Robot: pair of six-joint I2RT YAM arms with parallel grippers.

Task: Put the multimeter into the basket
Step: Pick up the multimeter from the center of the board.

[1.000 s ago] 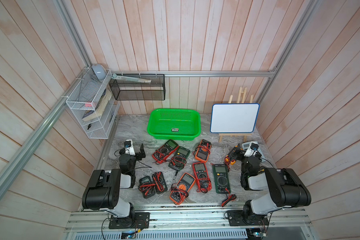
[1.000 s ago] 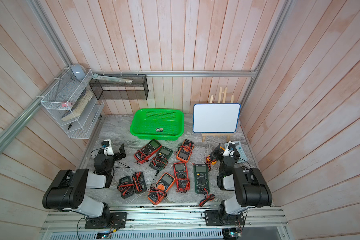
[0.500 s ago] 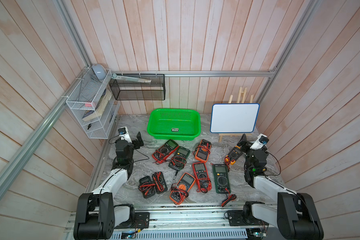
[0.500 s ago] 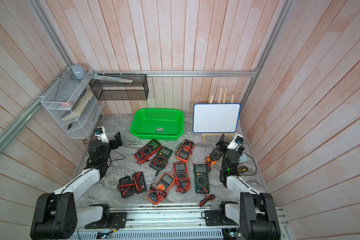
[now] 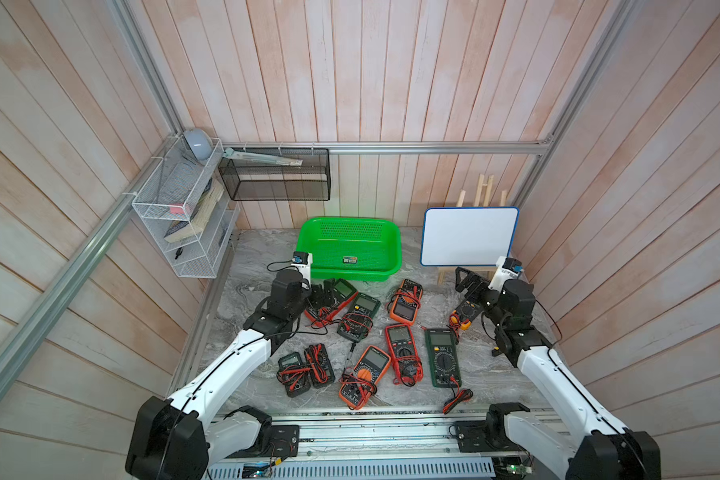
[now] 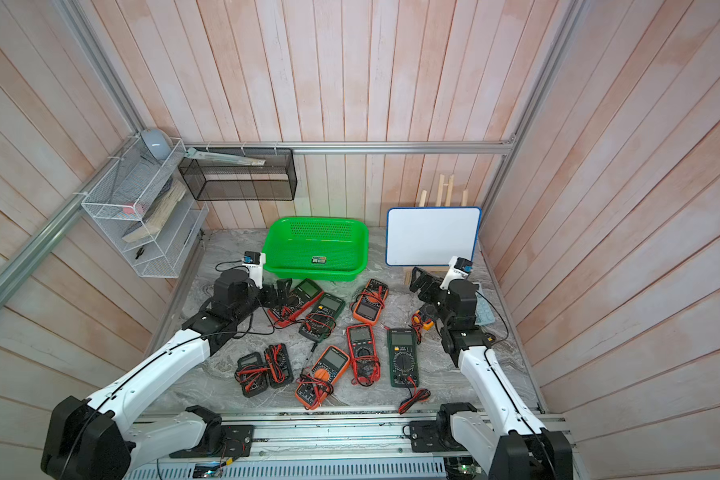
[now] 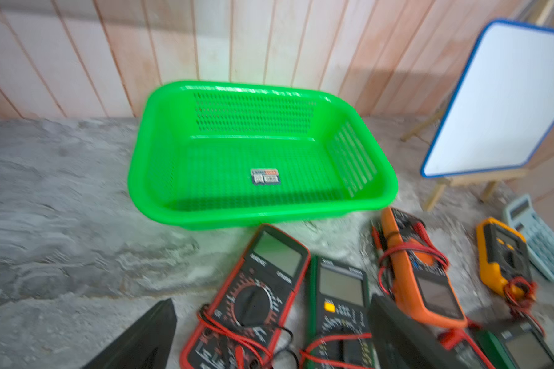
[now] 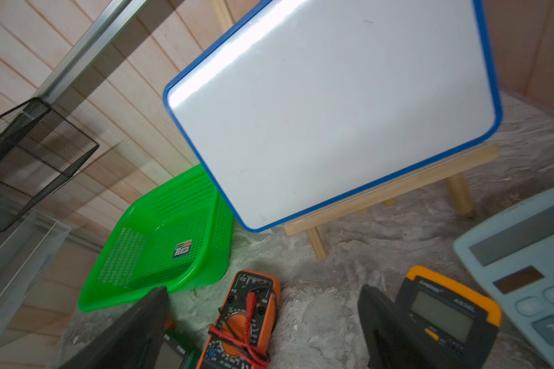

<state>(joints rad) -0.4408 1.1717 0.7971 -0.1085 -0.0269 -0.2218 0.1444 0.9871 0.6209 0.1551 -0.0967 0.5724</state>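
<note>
Left arm [image 5: 233, 357] and right arm [image 5: 558, 380] have stretched toward basket [image 5: 358, 272].

The basket [image 5: 352, 230] sits at the back of the table [image 5: 258, 266], against the wall. The whiteboard [image 5: 468, 236] stands right of it on an easel [image 5: 486, 189]. Before both lie scattered multimeters [image 5: 400, 338], the nearest just before the basket's front rim. A calculator [image 6: 484, 309] lies right of the rightmost multimeter [image 5: 466, 311], perhaps touching it. A rack [image 5: 179, 216] hangs on the left wall, and a bin [image 5: 277, 178] hangs on the back wall, above and left of the basket.
</note>
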